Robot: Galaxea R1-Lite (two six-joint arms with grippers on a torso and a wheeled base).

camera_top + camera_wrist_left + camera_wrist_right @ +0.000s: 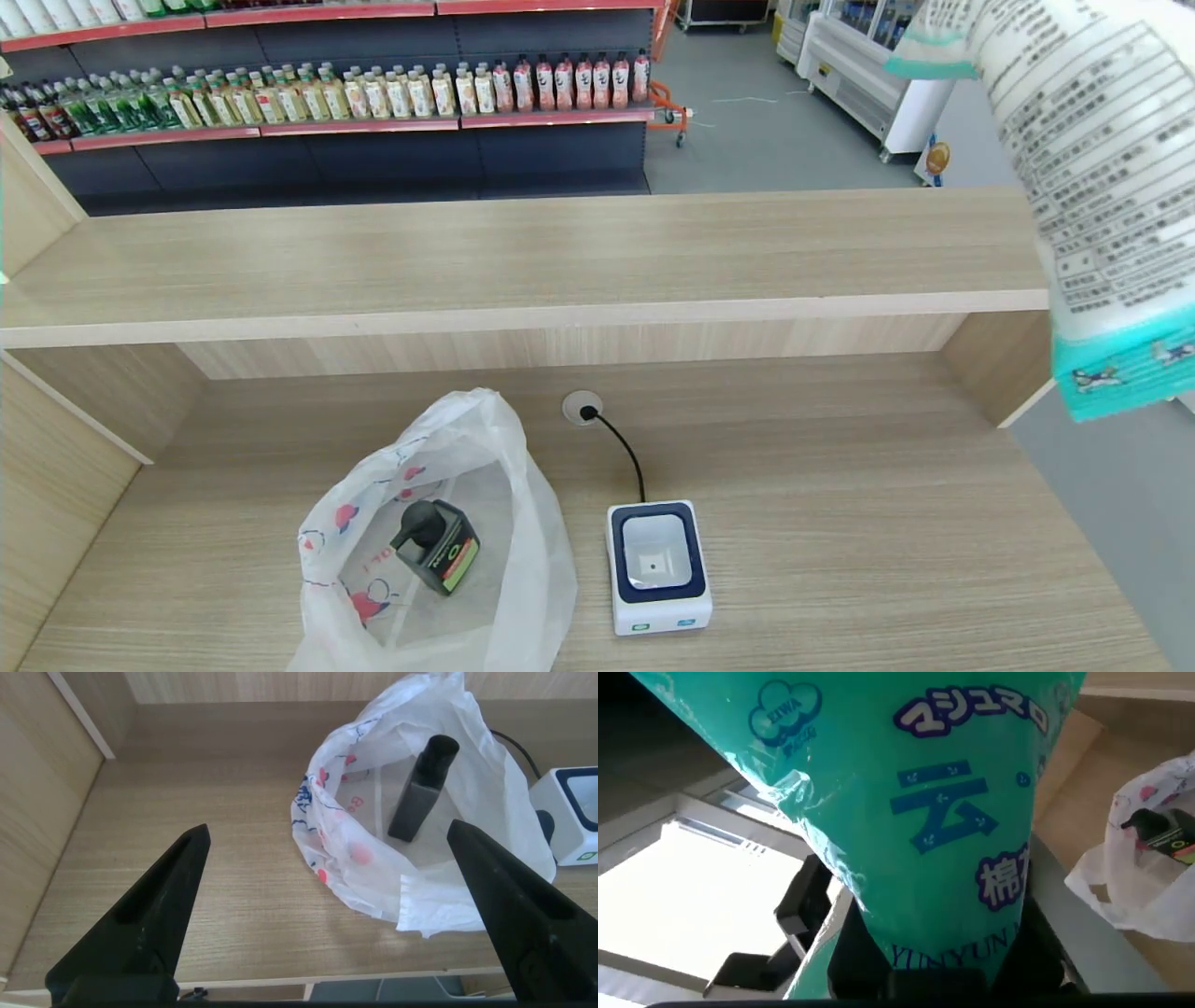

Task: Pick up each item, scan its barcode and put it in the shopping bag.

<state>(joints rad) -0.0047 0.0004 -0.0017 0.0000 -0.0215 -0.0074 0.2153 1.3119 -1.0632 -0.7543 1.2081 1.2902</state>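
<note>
At left, above the wood-grain surface [840, 541], left pincer [329, 833] released, black fingers [154, 919] spread wide. Crinkled translucent shopping bag [537, 551] lies open, squarish black bottle [437, 549] inside; boxy white scanner [658, 565] just beside. Far right, aloft: soft packet [1092, 168]. Head view gives its white printed back, right wrist view its teal front, with right pincer [924, 966] clenched on its pinched end.

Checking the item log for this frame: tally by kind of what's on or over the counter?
Shopping bag: 1
Black bottle, inside the bag: 1
Barcode scanner: 1
Teal packet, held up above the counter's right end: 1
Total: 4
</note>
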